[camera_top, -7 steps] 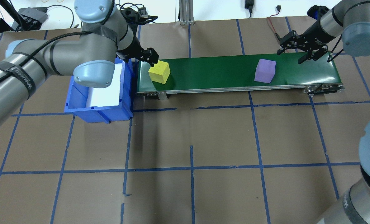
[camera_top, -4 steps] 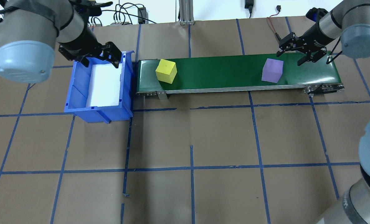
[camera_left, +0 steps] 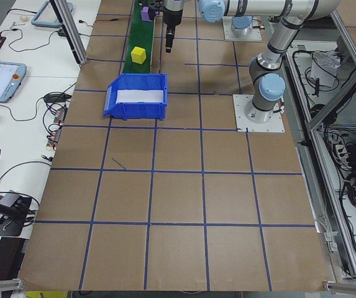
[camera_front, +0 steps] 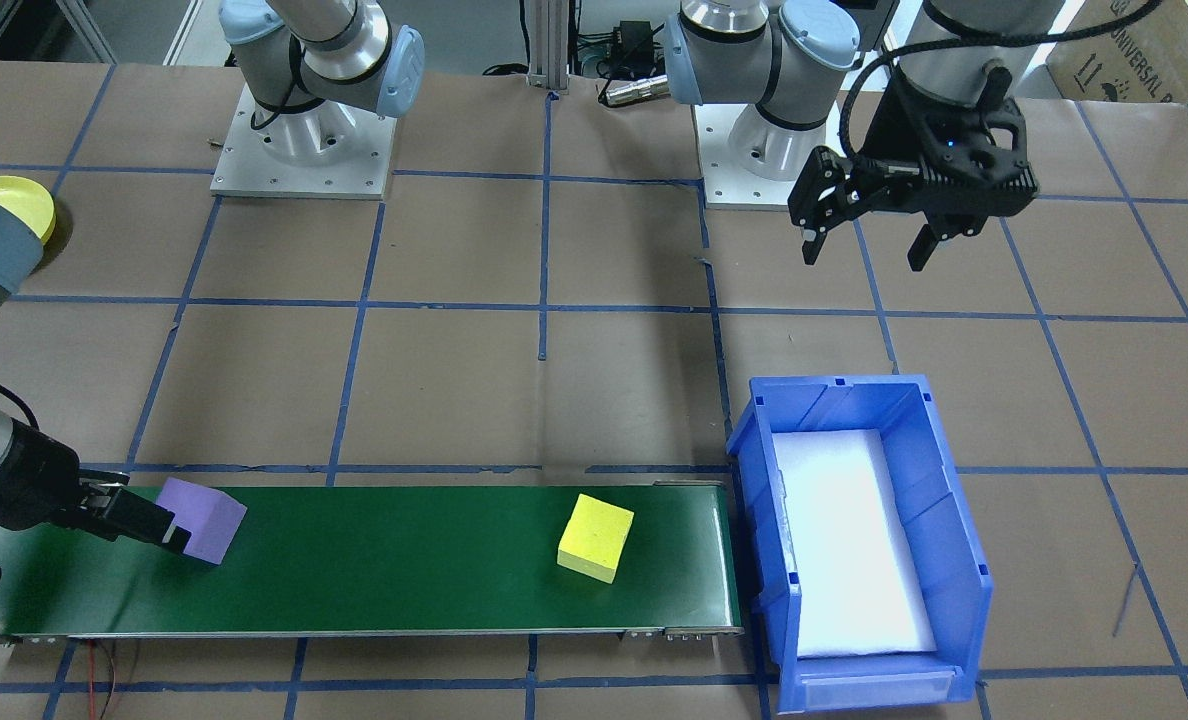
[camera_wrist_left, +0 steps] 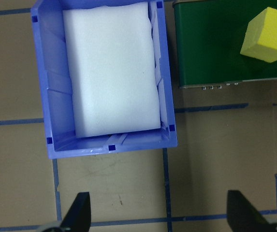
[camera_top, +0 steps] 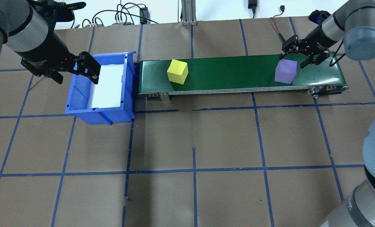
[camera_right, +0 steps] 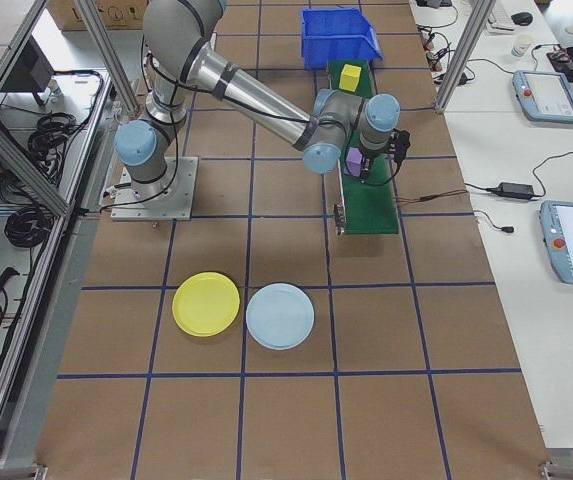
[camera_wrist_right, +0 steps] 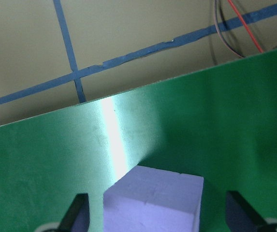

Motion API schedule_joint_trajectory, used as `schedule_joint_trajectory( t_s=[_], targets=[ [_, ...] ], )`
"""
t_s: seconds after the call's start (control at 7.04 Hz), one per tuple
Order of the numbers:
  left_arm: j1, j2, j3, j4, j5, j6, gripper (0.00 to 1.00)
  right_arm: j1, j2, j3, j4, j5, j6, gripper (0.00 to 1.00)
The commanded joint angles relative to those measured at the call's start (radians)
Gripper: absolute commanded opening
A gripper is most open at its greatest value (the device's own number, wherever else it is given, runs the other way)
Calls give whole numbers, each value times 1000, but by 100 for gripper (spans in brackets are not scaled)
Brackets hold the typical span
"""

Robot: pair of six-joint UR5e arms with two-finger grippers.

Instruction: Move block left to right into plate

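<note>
Right gripper (camera_top: 298, 58) spread wide around purple block (camera_top: 285, 71) on belt (camera_top: 231, 74); left gripper (camera_top: 77, 70) released, empty

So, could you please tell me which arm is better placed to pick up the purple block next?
The right. Its tool is open and hovers right at the purple block on the green belt. The left tool is open over the blue bin, far away.

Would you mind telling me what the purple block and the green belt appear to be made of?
Purple block: probably foam, with a matte, faintly textured surface and soft edges. Green belt: likely smooth rubber or PVC, semi-gloss, since the right wrist view shows a bright streak of glare on it.
</note>
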Motion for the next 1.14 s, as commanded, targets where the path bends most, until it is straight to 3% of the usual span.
schedule_joint_trajectory(
  t_s=[0.0, 0.14, 0.28, 0.57, 0.85, 0.99],
  targets=[
    [-2, 6, 8, -7, -12, -6, 100, 0, 5, 8, -6, -3, -13, 100],
    [-1, 5, 8, -6, -11, -5, 100, 0, 5, 37, -8, -53, -15, 100],
    [2, 5, 8, -4, -12, -3, 100, -1, 3, 46, -11, -186, -15, 98],
    [7, 6, 4, -6, -11, 10, 100, -1, -6, 35, -102, -273, -43, 20],
    [7, 6, 1, -6, -11, 9, 100, -91, -56, 31, -106, -395, -213, 12],
    [5, 6, -5, -6, -11, 9, 100, -223, -87, 40, -88, -393, -333, 11]
  ],
)
